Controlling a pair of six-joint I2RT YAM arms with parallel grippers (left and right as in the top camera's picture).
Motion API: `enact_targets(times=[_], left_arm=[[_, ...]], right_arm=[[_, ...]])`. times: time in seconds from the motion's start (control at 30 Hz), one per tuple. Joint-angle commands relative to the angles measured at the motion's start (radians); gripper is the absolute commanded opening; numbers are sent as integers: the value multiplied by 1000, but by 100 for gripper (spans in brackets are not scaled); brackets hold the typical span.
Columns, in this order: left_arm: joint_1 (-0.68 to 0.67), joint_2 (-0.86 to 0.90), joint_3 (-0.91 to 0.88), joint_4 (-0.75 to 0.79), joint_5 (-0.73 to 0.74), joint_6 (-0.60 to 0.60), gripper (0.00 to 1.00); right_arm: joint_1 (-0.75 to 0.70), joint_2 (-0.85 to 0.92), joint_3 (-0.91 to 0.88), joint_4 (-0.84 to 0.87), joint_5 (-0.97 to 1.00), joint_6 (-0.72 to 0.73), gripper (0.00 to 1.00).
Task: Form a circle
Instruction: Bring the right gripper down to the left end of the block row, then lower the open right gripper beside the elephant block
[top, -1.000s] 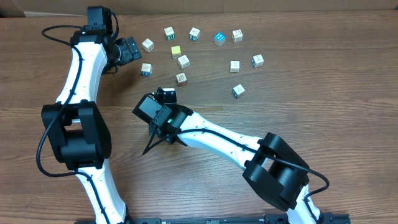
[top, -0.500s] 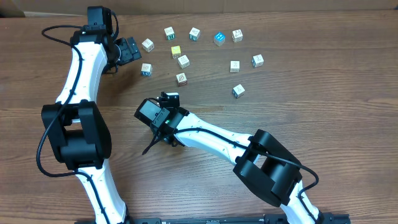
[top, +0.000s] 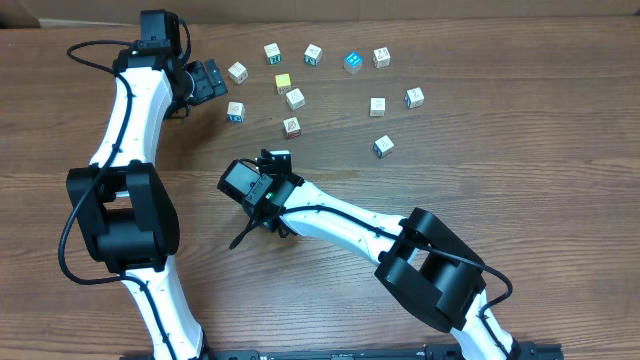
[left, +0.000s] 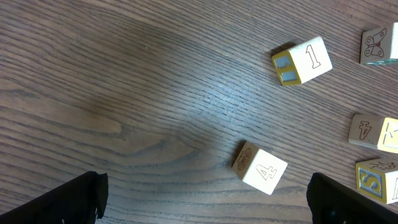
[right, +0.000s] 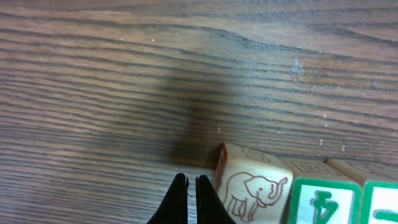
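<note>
Since a second ago the right arm's elbow has swung toward 9 o'clock, while the right gripper (top: 238, 240) stays pinched shut on nothing, mid-table. Left gripper (top: 212, 80) stands wide at 10 o'clock, just beside the blocks (top: 293, 98), which lie scattered in a loose arc toward 12 o'clock, not a circle. The right wrist view cuts off the elephant block (right: 252, 186) and its green-lettered neighbours at the bottom edge. Bare table (top: 520, 180) spreads toward 3 o'clock.

Overhead looks straight down, far — both wrist views hug table (left: 124, 93), low; blocks (top: 294, 98) shared.
</note>
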Motion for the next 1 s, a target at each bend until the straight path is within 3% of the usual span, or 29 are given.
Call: enact_targets(times=[0.0,0.43,0.63,0.97], left_arm=[[-7,-6,13,0,4,-21,100],[-6,-6,13,0,4,-21,100],[-7,-6,13,0,4,-21,100],[-8,-6,13,0,4,-21,100]], right_arm=[[-3,1,-5,-10,17,6,4],[-4,0,-3,11,17,2,4],[-9,-3,59,41,17,-82,4],[-122,-62,275,-180,17,-84,4]])
